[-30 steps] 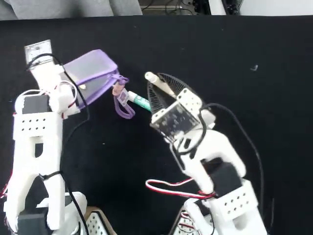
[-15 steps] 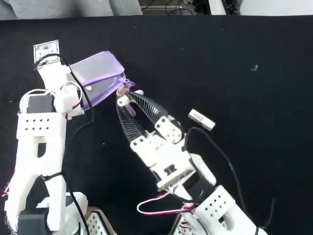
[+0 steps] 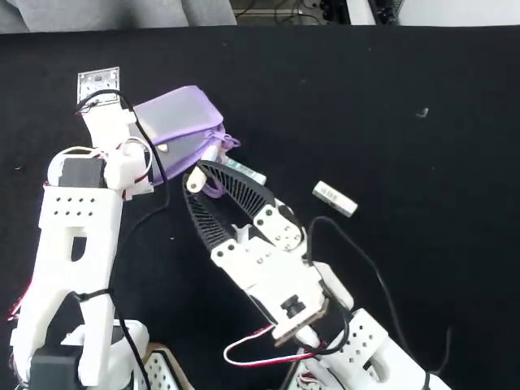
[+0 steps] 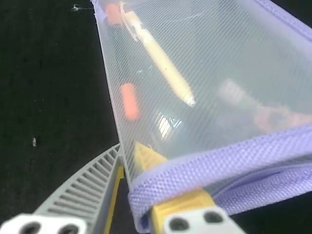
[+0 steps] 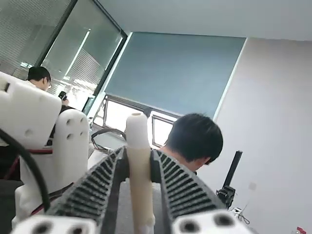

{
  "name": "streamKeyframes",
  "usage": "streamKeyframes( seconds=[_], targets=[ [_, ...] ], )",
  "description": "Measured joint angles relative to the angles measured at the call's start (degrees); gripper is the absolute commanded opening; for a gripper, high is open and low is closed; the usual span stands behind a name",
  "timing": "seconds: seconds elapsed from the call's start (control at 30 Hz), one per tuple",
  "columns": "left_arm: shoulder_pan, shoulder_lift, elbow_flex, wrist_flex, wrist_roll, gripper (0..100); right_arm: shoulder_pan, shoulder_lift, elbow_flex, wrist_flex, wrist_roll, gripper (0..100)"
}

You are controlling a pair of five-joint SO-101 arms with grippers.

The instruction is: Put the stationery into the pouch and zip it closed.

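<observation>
- The left tool (image 4: 127, 175) is clenched on the edge of the purple-trimmed pouch (image 3: 175, 122), near the counter's (image 3: 406, 81) far-left corner.
- The right tool (image 5: 138, 153) grips a cream pen (image 5: 138, 131) beside the pouch.
- A white eraser (image 3: 335, 199) lies mid-counter.

Black table (image 3: 406, 106). Lying on it: white block (image 3: 335, 199) near the middle, green-white marker (image 3: 244, 172) just beside.

Purple pouch (image 3: 175, 122), part-filled — cream pen (image 3: 193, 180) beside its mouth — white eraser (image 3: 334, 198) apart
</observation>
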Motion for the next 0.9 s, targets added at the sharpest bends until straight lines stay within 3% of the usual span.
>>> streamKeyframes(
  seconds=[0.3, 0.43, 0.9],
  targets=[
    [0.0, 0.0, 0.0, 0.0, 0.0, 3, -2.2, 0.4, 0.4, -5.4, 0.0, 1.1],
    [0.0, 0.0, 0.0, 0.0, 0.0, 3, -2.3, 7.8, -0.2, -8.6, 0.0, 1.1],
    [0.0, 0.0, 0.0, 0.0, 0.0, 3, -0.8, 50.5, -5.3, -44.3, -0.1, 1.1]
  ],
)
